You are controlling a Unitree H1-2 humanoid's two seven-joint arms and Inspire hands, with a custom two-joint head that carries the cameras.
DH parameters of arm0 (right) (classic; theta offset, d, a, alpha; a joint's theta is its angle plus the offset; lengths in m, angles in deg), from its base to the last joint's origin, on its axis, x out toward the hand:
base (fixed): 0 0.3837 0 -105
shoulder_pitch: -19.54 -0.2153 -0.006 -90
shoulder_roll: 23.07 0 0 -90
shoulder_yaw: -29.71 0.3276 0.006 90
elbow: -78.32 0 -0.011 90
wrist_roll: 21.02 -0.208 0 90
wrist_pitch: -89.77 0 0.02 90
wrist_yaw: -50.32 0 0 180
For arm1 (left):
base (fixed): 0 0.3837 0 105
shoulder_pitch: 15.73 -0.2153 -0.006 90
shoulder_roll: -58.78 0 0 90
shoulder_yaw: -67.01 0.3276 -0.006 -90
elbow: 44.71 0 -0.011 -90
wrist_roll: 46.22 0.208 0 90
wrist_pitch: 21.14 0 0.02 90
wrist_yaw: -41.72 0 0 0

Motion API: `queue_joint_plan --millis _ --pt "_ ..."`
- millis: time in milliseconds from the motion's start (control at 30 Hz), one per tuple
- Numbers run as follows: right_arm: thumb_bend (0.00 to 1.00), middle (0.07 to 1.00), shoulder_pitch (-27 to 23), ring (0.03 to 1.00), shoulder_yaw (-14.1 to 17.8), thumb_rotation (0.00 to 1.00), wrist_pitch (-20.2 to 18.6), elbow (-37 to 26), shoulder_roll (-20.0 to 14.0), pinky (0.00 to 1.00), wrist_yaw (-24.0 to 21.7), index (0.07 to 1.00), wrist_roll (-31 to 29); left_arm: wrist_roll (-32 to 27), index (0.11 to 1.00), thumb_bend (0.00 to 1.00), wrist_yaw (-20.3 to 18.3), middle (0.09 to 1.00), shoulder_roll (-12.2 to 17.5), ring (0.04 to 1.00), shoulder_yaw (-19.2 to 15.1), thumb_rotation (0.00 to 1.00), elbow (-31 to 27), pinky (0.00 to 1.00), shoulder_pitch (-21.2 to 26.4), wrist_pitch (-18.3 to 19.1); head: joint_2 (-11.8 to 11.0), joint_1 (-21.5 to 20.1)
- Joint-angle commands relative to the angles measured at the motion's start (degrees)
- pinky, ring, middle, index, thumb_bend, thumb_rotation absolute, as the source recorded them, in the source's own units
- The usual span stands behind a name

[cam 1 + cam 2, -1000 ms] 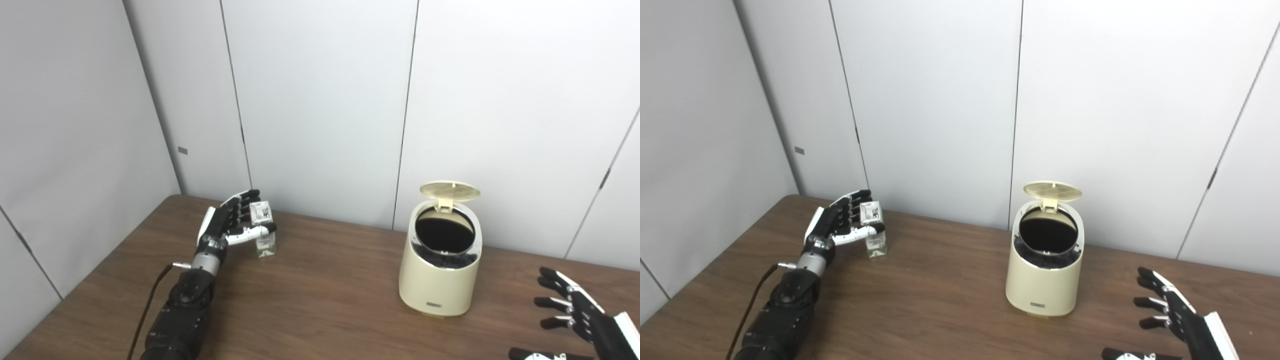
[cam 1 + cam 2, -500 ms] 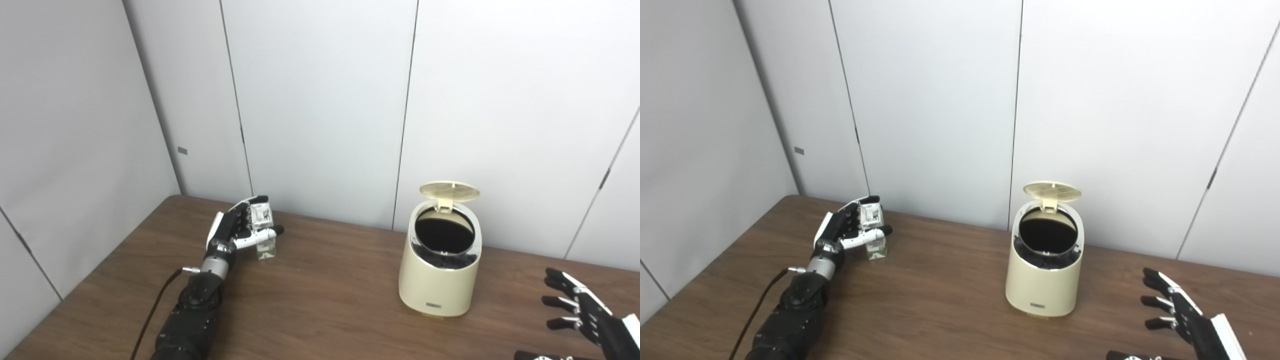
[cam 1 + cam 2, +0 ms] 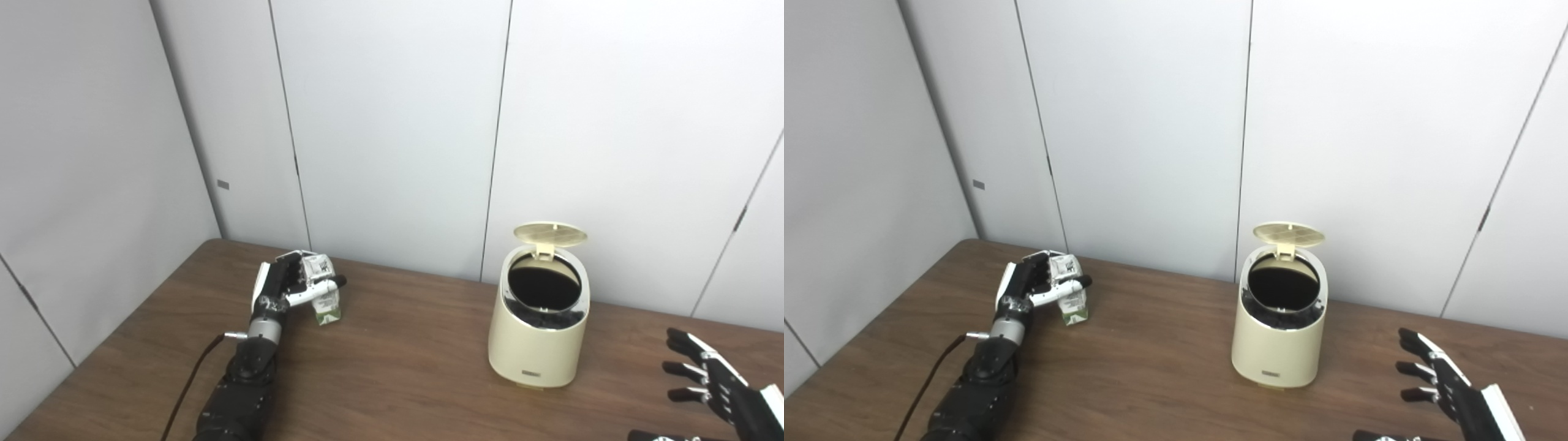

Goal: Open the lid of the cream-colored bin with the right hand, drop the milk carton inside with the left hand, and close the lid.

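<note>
The left hand (image 3: 288, 286) grips a tilted milk carton (image 3: 324, 295) on the bench (image 3: 404, 367); the bin (image 3: 539, 340) stands open-lidded, right hand (image 3: 713, 383) spread empty.

Both views look down and forward from head height across the desk (image 3: 398, 367) toward the paneled wall (image 3: 392, 122), side by side. Each takes in the desk's far edge and far-left corner from a moderate distance. The shared scene sits farther left in the right eye view, as the bin (image 3: 1279, 331) shows.
</note>
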Motion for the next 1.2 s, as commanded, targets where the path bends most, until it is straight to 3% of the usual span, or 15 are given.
queue_joint_plan --millis 0,300,500,633,867,1167 --pt "0.74 0.901 -1.3 0.822 0.1 0.00 0.3 -2.1 -0.1 0.69 0.0 0.900 -0.2 0.7 0.494 0.52 2.2 0.477 1.6 0.451 -0.5 0.00 -2.6 0.40 1.6 -2.5 0.2 0.1" --pt "0.73 0.899 -1.6 0.825 -0.3 0.00 1.0 -1.8 0.2 0.69 0.5 0.901 0.4 2.3 0.492 0.52 3.8 0.478 1.1 0.444 0.7 0.00 -7.8 0.39 -0.5 -2.5 0.4 -1.4" --pt "0.69 0.918 -2.5 0.854 0.0 0.00 0.0 -2.3 1.5 0.79 0.0 0.927 -1.5 5.8 0.506 0.52 6.9 0.468 -1.2 0.448 1.6 0.00 -18.9 0.39 -3.4 -1.8 0.5 -3.9" --pt "0.70 0.916 -2.8 0.850 -0.1 0.00 1.3 -1.0 1.1 0.78 0.2 0.927 -1.0 8.5 0.504 0.52 8.5 0.477 -3.3 0.480 1.6 0.00 -28.0 0.42 -5.4 2.5 0.9 -6.2" --pt "0.76 0.901 -3.1 0.845 0.4 0.00 9.6 6.1 0.5 0.74 1.6 0.908 -1.9 9.3 0.499 0.52 5.4 0.484 -5.7 0.490 4.0 0.00 -42.7 0.42 -8.7 8.3 1.7 -9.8" --pt "0.78 0.893 -3.7 0.814 0.1 0.03 15.6 12.1 0.9 0.67 3.1 0.896 -0.6 9.9 0.494 0.52 4.0 0.488 -11.2 0.492 6.9 0.00 -53.7 0.43 -9.5 12.5 2.6 -13.3"
